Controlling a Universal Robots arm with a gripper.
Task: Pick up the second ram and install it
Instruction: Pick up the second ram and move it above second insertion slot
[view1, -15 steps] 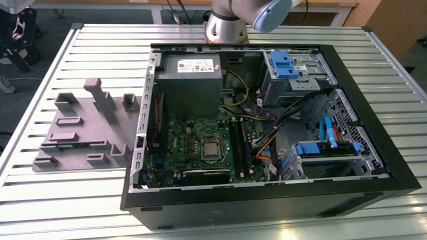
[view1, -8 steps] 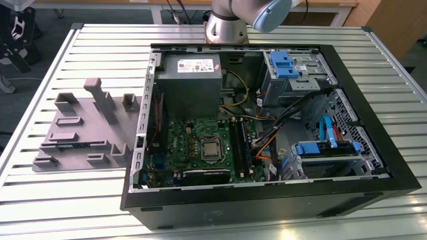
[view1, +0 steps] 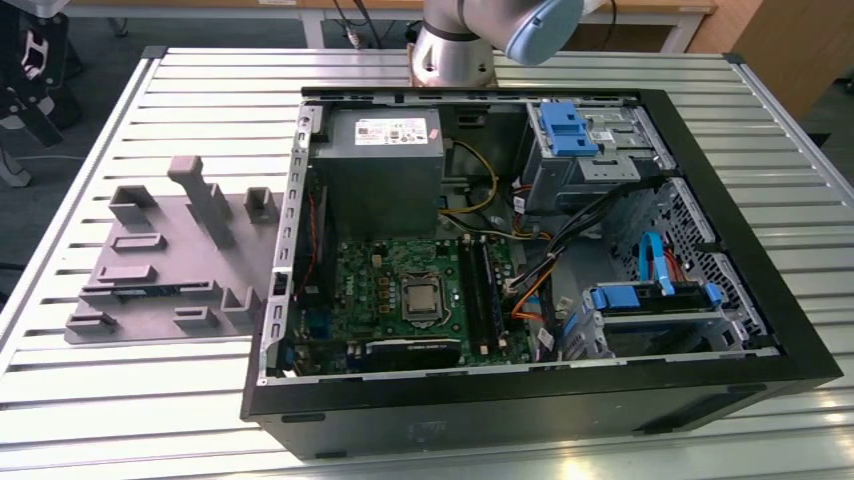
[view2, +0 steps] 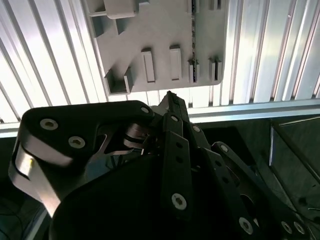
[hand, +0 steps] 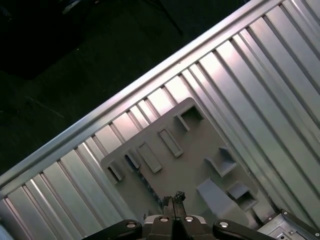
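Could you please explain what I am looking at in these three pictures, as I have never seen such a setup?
This is one grey robot arm with a blue joint cap, standing at the far edge of a ribbed aluminium table. The exterior view comes from a camera off the arm. Both wrist views come from cameras riding near its black, linked-finger end effector, looking past it.

On the table lies an open black computer case holding a green motherboard. At the exterior view's left is a grey plastic holder tray with raised blocks. A long, thin black strip in it looks like the second ram. The end effector hangs above the table by the tray, fingers together, holding nothing.
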